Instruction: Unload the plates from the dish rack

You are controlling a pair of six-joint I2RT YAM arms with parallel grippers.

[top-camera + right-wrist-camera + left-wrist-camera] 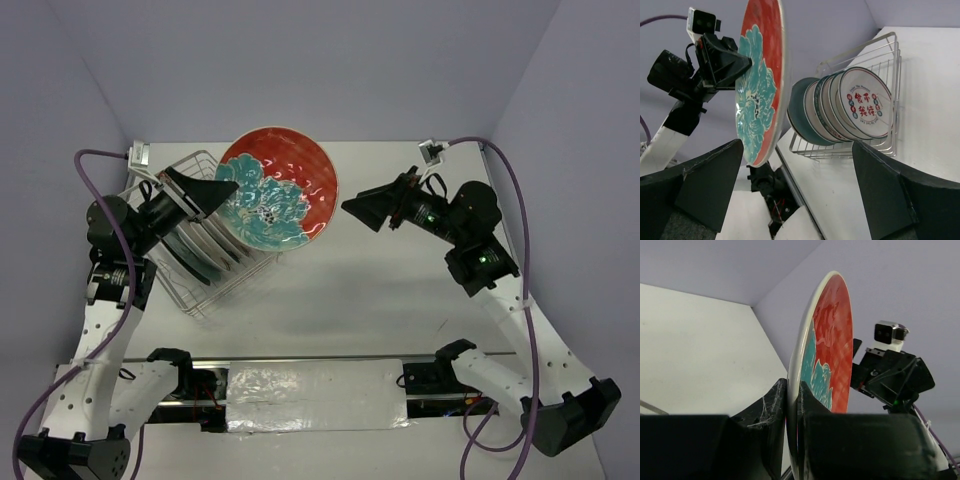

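Observation:
My left gripper [222, 190] is shut on the rim of the red-and-teal floral plate [285, 195] and holds it on edge above the table, just right of the dish rack [200, 170]. The plate also shows in the left wrist view [832, 345] and in the right wrist view [760, 75]. Several plates [850, 107] stand upright in the wire rack [890, 60]: a grey-teal one, blue-rimmed white ones, and a white one with red centre marks [867, 102]. My right gripper [352, 208] is open and empty, a short way right of the held plate.
White table [400, 290] with purple walls on three sides. A foil-covered strip [315, 395] lies along the near edge between the arm bases. Purple cables loop from both arms.

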